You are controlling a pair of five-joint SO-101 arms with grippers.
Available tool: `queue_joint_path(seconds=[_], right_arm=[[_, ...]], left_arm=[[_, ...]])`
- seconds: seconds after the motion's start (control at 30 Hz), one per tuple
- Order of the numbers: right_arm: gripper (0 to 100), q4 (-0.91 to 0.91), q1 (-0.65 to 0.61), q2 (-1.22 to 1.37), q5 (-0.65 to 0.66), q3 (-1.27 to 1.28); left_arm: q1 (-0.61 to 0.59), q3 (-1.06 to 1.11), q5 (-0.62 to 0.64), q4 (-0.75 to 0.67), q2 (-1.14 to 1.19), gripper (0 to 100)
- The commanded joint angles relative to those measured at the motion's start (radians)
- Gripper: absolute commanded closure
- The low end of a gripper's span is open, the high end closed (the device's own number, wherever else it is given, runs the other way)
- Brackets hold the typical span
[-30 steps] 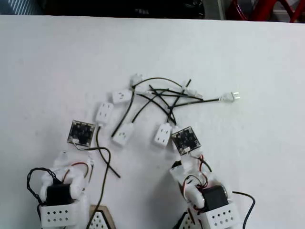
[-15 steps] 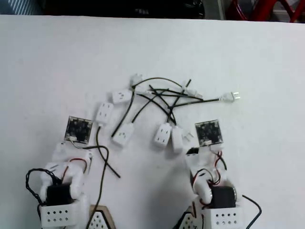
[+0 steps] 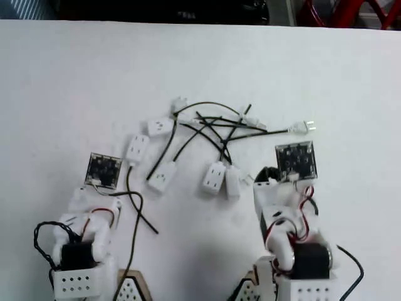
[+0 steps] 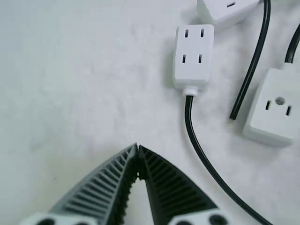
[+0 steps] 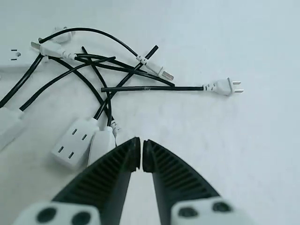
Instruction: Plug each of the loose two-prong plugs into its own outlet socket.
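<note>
Black cords lie tangled at mid-table, with several white outlet blocks along their near side. In the left wrist view my left gripper (image 4: pixel 137 151) is shut and empty, just short of a two-socket outlet (image 4: pixel 193 55) on a black cord, with a grounded outlet (image 4: pixel 274 112) beside it. My right gripper (image 5: pixel 140 146) is also shut and empty, hovering by two outlet blocks (image 5: pixel 75 142) (image 5: pixel 101 144). A loose two-prong plug (image 5: pixel 225 86) (image 3: pixel 306 128) lies beyond it, alone on bare table. Several more plugs (image 5: pixel 154 68) (image 5: pixel 49 47) rest in the tangle.
The white table (image 3: pixel 338 75) has free room on the far side and to the right of the cords. The left arm's own black cable (image 3: pixel 135 213) trails between the two arm bases to the near edge. Dark and red objects stand behind the far edge.
The right arm has swung to the right, away from the outlet blocks and toward the lone plug's side. The left arm shifted slightly left early on, then held still.
</note>
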Motion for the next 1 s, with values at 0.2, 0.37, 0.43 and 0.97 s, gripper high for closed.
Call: queue_joint_path(seconds=[0.2, 0.37, 0.43, 0.97], right_arm=[[84.4, 0.021, -0.047, 0.665, -0.061, -0.347], [80.8, 0.016, -0.093, 0.897, -0.043, -0.5], [80.8, 0.016, -0.111, 0.978, 0.049, -0.569], [80.7, -0.189, -0.087, 1.515, 0.47, -0.942]], left_arm=[[0.004, -0.005, -0.002, -0.017, -0.007, 97], [0.004, -0.005, -0.002, -0.017, -0.007, 97], [0.004, -0.005, -0.002, -0.017, -0.007, 97], [0.004, -0.005, -0.002, -0.017, -0.007, 97]])
